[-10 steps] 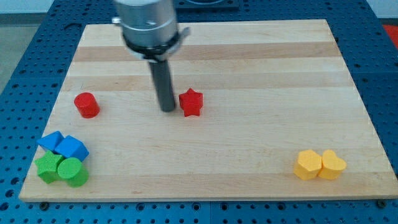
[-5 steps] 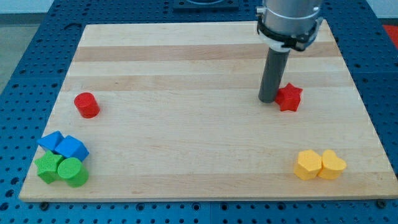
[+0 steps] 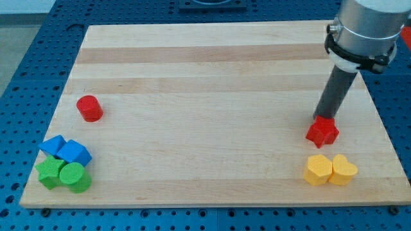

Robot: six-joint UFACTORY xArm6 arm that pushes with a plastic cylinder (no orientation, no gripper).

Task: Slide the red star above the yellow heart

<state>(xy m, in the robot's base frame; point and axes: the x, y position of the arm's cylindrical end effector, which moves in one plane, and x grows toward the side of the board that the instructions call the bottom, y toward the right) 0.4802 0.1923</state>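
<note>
Pushed right and down, the red star needs nudging right over the yellow heart; your tip, no pincer, touches its top.

The red star lies flat in the lower right of the frame. The yellow heart sits lower and slightly further right, near the frame's bottom, close to the star but apart.

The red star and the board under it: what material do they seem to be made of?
The red star looks like moulded plastic: uniform saturated colour, matte with soft highlights, though painted wood is possible. The board looks like light wood with a smooth finish: long grain streaks and plank bands run across it. My tip touches the star's upper edge.
</note>
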